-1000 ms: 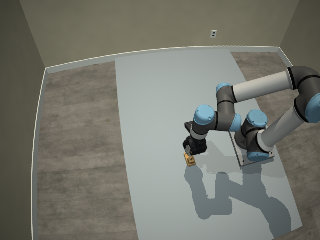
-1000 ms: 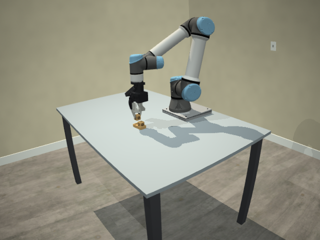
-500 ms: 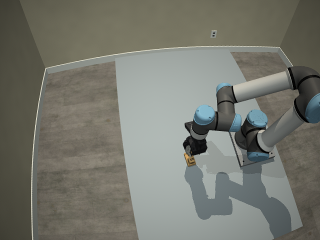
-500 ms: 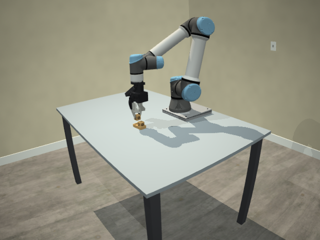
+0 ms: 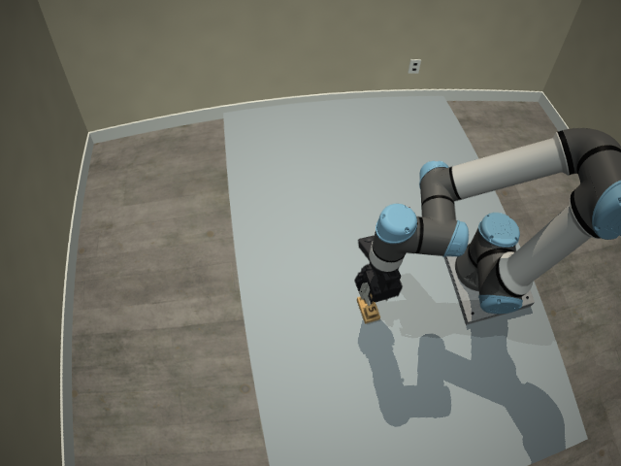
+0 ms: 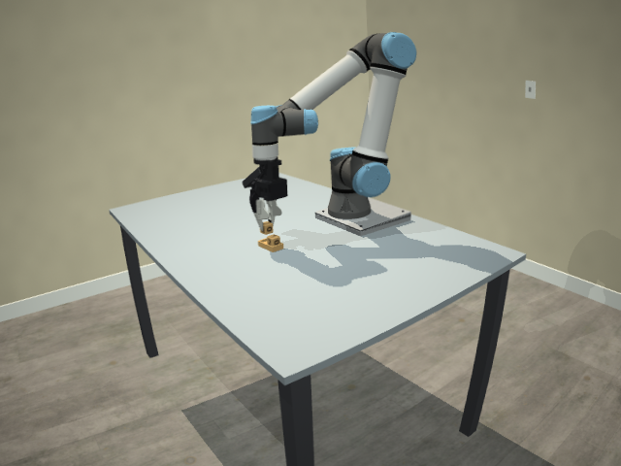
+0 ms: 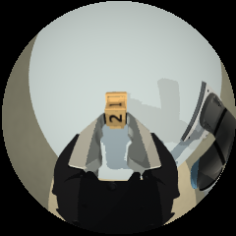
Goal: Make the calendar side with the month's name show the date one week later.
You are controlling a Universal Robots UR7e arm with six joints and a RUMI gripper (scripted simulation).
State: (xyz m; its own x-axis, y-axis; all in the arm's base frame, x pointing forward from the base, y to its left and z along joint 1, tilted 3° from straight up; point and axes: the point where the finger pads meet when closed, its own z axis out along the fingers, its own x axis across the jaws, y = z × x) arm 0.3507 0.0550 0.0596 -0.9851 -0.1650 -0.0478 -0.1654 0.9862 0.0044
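- The wooden cube (image 7: 116, 118) between the gripper's (image 7: 116, 129) fingertips shows a black "2" towards the wrist camera.
- Behind it, a second face carries a mark like "1"; I cannot tell whether it belongs to the same cube.
- In the top view, the other cube (image 5: 372, 311) shows a "5".
- This cube sits in the small wooden tray (image 6: 264, 245) on the grey table (image 6: 211, 281).
- The gripper is nearly closed and clamps the "2" cube, hanging just above the tray's free end.
- The arm's base plate (image 6: 396, 218) lies near, and the arm's shadow (image 6: 350, 260) falls beside the tray.
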